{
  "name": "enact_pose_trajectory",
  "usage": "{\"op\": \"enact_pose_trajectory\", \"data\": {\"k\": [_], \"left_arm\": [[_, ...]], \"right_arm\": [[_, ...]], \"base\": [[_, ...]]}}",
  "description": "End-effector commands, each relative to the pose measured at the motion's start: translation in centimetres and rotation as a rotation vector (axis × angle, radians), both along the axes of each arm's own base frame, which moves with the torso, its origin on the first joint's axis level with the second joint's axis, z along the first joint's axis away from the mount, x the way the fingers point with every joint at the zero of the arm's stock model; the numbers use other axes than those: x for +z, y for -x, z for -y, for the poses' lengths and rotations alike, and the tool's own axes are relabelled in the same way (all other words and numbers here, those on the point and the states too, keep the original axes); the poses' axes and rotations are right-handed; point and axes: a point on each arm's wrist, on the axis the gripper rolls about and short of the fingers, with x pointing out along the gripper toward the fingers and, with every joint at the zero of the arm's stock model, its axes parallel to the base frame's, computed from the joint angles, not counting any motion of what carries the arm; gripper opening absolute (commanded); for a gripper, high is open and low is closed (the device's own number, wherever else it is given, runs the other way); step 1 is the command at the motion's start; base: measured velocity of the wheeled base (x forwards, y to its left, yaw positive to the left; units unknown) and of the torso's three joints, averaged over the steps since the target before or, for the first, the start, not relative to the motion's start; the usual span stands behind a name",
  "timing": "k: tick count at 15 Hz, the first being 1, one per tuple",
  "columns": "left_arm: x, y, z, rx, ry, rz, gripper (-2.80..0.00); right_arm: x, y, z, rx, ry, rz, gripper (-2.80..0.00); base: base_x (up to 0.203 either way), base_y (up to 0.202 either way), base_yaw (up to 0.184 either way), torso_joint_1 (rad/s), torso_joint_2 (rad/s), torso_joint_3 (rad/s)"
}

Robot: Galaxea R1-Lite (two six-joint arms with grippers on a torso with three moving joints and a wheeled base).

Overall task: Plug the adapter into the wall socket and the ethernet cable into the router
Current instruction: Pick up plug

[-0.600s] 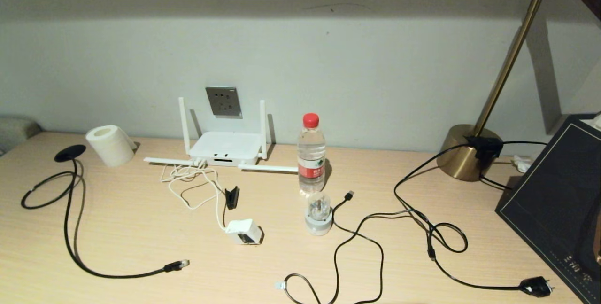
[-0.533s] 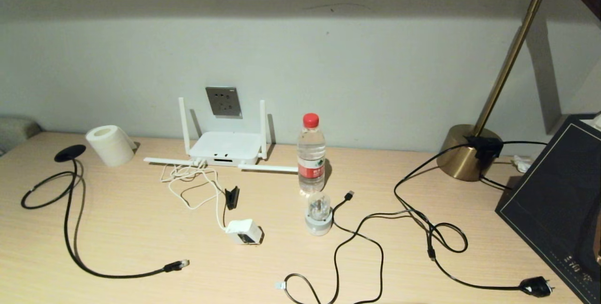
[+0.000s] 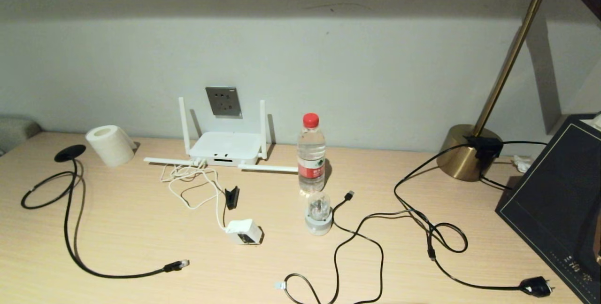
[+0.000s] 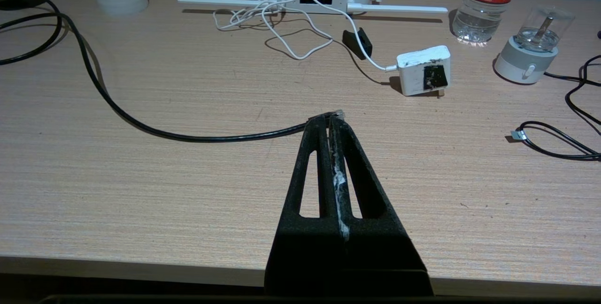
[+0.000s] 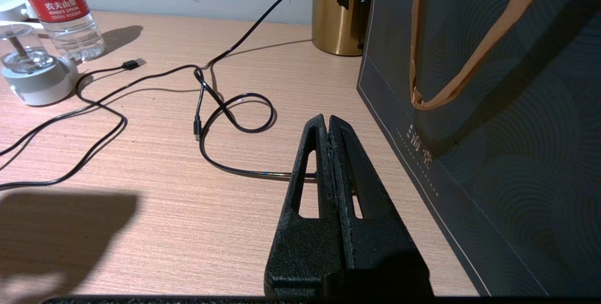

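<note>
Head view showed neither arm; adapter lay loose before router, wall socket above, ethernet cable leftward. Left wrist view had left gripper pressed together, empty, short of the cable's plug: part the fingers first. Right wrist view: right gripper likewise closed, parked near a dark bag.

From my right wrist I read white Chinese characters, 农夫山泉, on the red label of the water bottle, below a small green mountain logo. The dark gift bag beside my pincer carries small gold Chinese characters near its lower edge, too small to read.
</note>
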Motion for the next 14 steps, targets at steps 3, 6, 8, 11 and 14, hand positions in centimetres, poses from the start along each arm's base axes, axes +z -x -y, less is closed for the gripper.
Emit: {"op": "enact_pose_trajectory", "data": {"k": [3, 6, 8, 11, 14], "left_arm": [[0.8, 0.2, 0.0, -0.008, -0.033, 0.023, -2.80], [7.2, 0.8, 0.3, -0.128, -0.089, 0.061, -2.80], [11.4, -1.6, 0.5, -0.217, -0.131, -0.032, -2.80], [14.8, -8.9, 0.7, -0.306, -0.171, -0.254, -2.80], [14.6, -17.5, 1.0, -0.416, -0.255, -0.452, 0.00]], "right_arm": [[-1.0, -0.3, 0.0, 0.001, 0.000, -0.036, -2.80], [-0.9, -0.3, 0.0, 0.001, 0.000, -0.035, -2.80], [-0.9, -0.3, 0.0, 0.001, 0.000, -0.035, -2.80], [-1.0, -0.3, 0.0, 0.001, 0.000, -0.036, -2.80], [-0.9, -0.3, 0.0, 0.001, 0.000, -0.035, -2.80]], "base": [[0.000, 0.000, 0.000, 0.000, 0.00, 0.000], [0.000, 0.000, 0.000, 0.000, 0.00, 0.000], [0.000, 0.000, 0.000, 0.000, 0.00, 0.000], [0.000, 0.000, 0.000, 0.000, 0.00, 0.000], [0.000, 0.000, 0.000, 0.000, 0.00, 0.000]]}}
